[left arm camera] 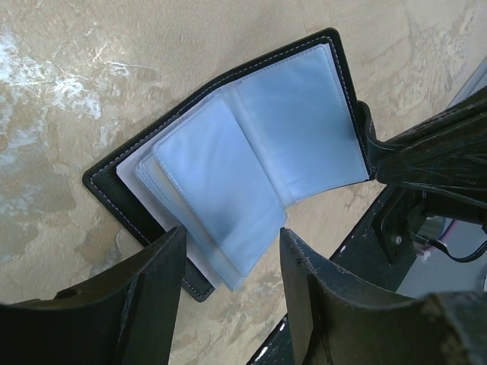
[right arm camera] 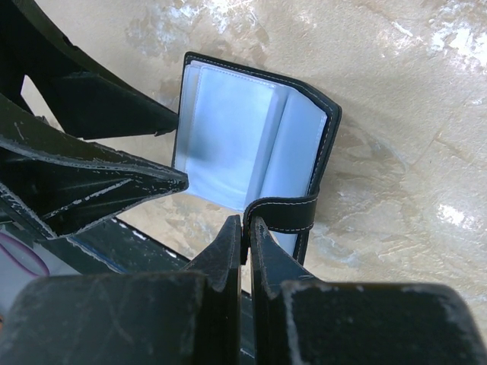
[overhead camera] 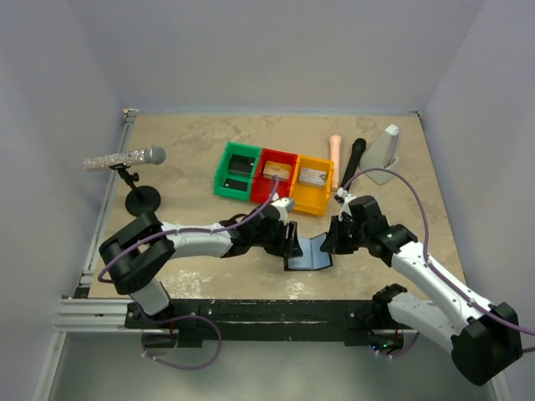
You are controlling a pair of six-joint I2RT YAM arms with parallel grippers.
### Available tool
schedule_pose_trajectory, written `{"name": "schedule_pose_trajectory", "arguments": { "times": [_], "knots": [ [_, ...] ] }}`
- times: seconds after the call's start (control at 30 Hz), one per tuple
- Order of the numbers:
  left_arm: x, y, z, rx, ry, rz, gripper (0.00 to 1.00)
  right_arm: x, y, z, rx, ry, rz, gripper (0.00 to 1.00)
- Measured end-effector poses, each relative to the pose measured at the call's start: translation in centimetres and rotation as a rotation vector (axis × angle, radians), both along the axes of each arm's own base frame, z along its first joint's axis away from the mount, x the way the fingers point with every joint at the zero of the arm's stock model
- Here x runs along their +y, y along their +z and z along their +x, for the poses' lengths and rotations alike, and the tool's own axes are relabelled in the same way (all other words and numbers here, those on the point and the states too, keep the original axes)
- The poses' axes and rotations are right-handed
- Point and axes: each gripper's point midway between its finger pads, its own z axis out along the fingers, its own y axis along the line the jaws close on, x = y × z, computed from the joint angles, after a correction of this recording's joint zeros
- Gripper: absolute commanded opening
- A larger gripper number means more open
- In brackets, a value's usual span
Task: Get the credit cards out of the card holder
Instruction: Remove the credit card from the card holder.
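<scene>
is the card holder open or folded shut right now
Open: the card holder lies spread, its pale blue sleeves facing up; the right gripper pinches its black side tab.

I'm looking down on a tan, marbled surface. Toward the far middle sit three joined bins in a row: a green bin on the left, a red bin in the middle and a yellow bin on the right. Just right of the yellow one lies a pink stick, with a black stick beside it, and farther right a pale grey wedge. On the left, a microphone with a glittery handle lies level on a black stand with a round base.
</scene>
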Motion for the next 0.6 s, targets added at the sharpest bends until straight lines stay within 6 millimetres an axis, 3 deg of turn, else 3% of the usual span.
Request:
{"name": "schedule_pose_trajectory", "arguments": {
  "times": [0.6],
  "knots": [
    [-2.2, 3.0, 0.3, -0.036, -0.057, -0.069, 0.56, -0.1, -0.5, -0.2, 0.012, -0.004, -0.002, 0.0]
  ]
}}
